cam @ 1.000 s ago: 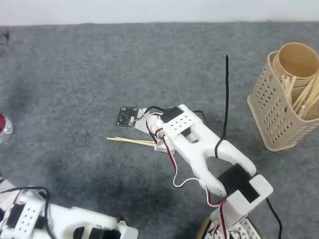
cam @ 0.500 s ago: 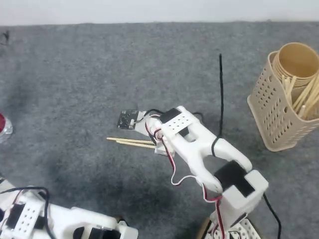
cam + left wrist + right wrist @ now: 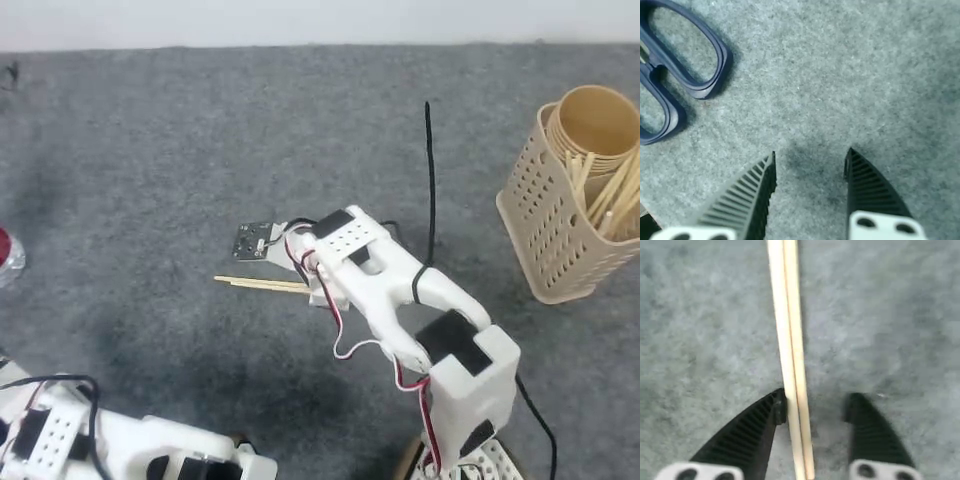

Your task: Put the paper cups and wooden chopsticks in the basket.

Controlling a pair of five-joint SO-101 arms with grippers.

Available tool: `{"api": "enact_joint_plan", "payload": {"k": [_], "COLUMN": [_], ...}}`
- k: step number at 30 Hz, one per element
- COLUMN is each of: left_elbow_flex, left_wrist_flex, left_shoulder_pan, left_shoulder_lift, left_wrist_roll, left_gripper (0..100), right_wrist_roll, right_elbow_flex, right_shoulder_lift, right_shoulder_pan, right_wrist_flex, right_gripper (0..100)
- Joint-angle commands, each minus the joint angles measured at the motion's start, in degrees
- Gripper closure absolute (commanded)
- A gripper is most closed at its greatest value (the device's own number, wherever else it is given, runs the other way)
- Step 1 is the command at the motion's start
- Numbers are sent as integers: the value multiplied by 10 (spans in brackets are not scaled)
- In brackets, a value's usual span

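A pair of wooden chopsticks [image 3: 262, 284] is seen lying flat on the grey mat [image 3: 150, 150], a little left of the middle. The right arm [image 3: 390, 290] is stretched over one end of the pair. In the right wrist view the right gripper [image 3: 815, 407] is held open low over the mat. The pair is found between its jaws, close against one jaw and apart from the other, and nothing is gripped.

The basket [image 3: 545, 235] is stood at the right edge of the mat, well apart from the loose pair. Nested paper cups [image 3: 598, 118] and other chopsticks [image 3: 612, 200] are held upright in it.

The left gripper [image 3: 810, 167] is likewise held open over bare mat, with nothing between its jaws. The dark handles of scissors [image 3: 685, 65] are seen lying near it.
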Motion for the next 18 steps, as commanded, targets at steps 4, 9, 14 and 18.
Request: {"api": "enact_joint_plan", "payload": {"k": [4,9,14,18], "left_elbow_flex": [-3,-3,-3,-3], "left_wrist_flex": [-9,-9,-9,-9], "left_shoulder_pan": [6,6,6,6], "left_shoulder_lift": [-12,-12,-12,-12], "left_wrist_roll": [-6,-6,-6,-6], "left_gripper": [782,782,782,782], "right_wrist_roll": [18,16,14,-17], "right_elbow_flex": [-43,-101,-223,-294], "right_shoulder_lift": [20,-73,-248,-358], "right_shoulder_pan": [-3,12,48,96], "right_wrist_flex": [43,112,211,225], "right_gripper": [992,991,991,991]}}
